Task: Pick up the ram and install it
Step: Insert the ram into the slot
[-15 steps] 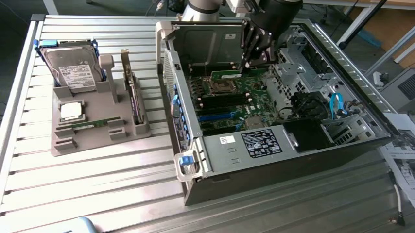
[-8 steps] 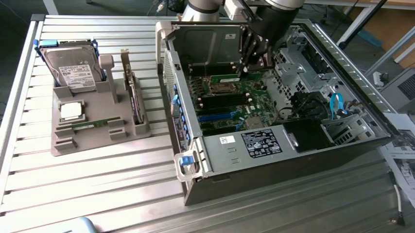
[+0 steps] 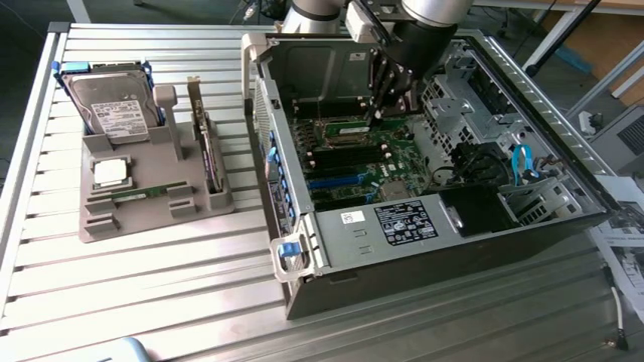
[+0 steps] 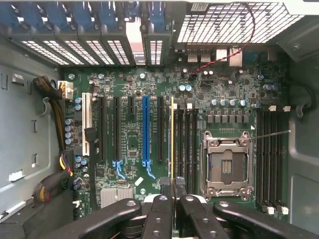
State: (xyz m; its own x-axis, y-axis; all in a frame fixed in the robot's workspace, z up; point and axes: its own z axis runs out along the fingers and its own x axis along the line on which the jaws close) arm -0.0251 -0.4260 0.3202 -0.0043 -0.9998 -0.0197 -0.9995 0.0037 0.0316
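My gripper (image 3: 387, 105) reaches down into the open computer case (image 3: 423, 271), over the motherboard (image 3: 352, 162). In the wrist view the gripper (image 4: 173, 198) is shut on the ram (image 4: 172, 144). The ram appears edge-on as a thin yellowish line running away from the fingertips. It hangs above the black memory slots (image 4: 185, 144), just beside the empty processor socket (image 4: 225, 164). Whether it touches a slot I cannot tell. A second bank of memory slots (image 4: 271, 159) lies on the socket's other side.
On the exterior view's left, a grey tray (image 3: 151, 219) holds a hard drive (image 3: 113, 105), a square silver processor (image 3: 111, 172), an upright expansion card (image 3: 207, 147) and a thin green stick (image 3: 136, 194). Cables (image 4: 52, 107), case walls and a drive cage (image 3: 473, 98) surround the gripper.
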